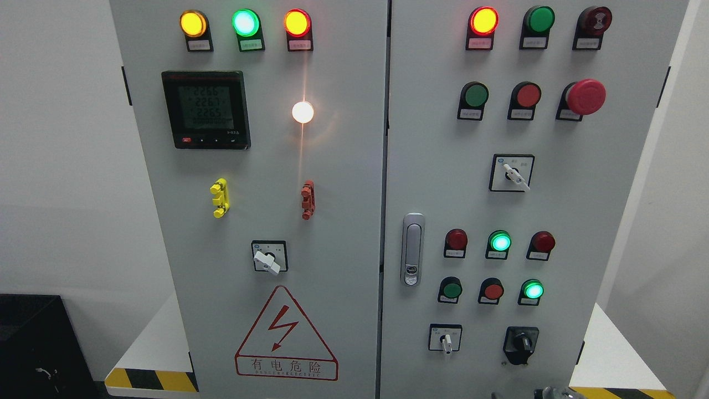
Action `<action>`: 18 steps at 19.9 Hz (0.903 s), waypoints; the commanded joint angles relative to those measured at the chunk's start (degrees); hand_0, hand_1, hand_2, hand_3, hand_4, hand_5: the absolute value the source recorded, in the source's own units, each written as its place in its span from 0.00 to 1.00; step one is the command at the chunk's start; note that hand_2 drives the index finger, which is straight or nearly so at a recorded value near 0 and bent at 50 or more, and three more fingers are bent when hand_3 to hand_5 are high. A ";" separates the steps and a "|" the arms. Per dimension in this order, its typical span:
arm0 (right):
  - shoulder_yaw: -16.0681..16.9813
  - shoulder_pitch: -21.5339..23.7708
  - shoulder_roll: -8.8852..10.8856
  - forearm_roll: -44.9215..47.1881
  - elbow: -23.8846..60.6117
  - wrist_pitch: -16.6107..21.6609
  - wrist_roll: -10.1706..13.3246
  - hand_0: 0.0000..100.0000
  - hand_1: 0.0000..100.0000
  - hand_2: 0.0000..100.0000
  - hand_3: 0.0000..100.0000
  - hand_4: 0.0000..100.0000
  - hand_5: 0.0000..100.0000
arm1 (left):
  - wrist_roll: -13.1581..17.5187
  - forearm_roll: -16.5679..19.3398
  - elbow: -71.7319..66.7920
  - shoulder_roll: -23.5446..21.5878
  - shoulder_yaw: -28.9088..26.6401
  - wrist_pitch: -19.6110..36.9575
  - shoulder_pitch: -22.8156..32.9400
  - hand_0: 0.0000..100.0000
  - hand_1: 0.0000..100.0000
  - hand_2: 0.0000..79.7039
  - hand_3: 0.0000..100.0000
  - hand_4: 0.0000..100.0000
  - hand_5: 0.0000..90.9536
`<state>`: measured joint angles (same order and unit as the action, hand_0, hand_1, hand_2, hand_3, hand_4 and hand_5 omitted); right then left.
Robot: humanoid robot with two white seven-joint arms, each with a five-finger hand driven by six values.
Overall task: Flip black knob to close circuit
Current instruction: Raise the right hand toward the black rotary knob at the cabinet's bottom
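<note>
One black knob (520, 343) sits low on the cabinet's right door (598, 221), untouched. Something grey shows at the bottom edge just below it; which hand, and its fingers, I cannot tell. Pinch it squarely, then turn.

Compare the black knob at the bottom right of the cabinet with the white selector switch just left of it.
The black knob is dark, bulky and on a black base; the white selector switch is slim and pale on a white square plate. The knob sits right of the switch. Both handles point roughly downward, on the right door's bottom row.
</note>
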<state>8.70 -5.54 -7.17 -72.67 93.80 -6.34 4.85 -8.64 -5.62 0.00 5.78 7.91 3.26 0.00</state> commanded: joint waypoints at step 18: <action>2.99 -5.79 -0.12 -1.86 -1.60 -1.48 -2.92 0.00 0.00 0.97 1.00 1.00 1.00 | 0.03 0.00 1.67 -0.07 0.00 0.00 1.32 0.12 0.56 0.00 0.00 0.00 0.00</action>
<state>11.10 -9.84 -7.26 -74.47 93.21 -7.81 2.13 -8.64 -5.62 0.00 5.78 7.91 3.26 0.00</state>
